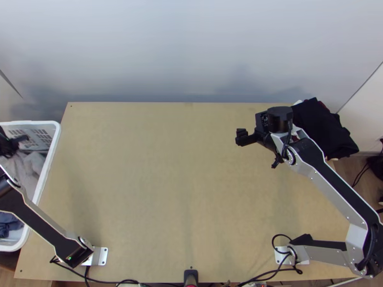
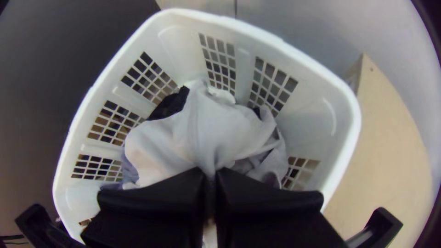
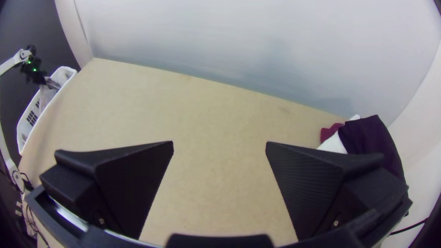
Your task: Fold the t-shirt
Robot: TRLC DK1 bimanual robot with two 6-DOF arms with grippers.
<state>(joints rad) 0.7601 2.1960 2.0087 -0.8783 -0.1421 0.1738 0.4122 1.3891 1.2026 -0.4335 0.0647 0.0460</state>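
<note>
Cloth of light grey fabric [image 2: 202,128] lies bunched in a white plastic basket with latticed sides [image 2: 356,119], a gathered fold of it pinched between the wide flat black fingers [image 2: 156,197] of the left gripper [image 1: 8,146]. The basket stands at the left edge of the light wooden table [image 1: 167,182], while the black right gripper [image 1: 242,137] is over the table's far right part, its fingers wide apart. Near it, a stack of dark folded clothes [image 1: 325,131] sits at the far right corner, before a smooth pale wall [image 1: 182,48].
</note>
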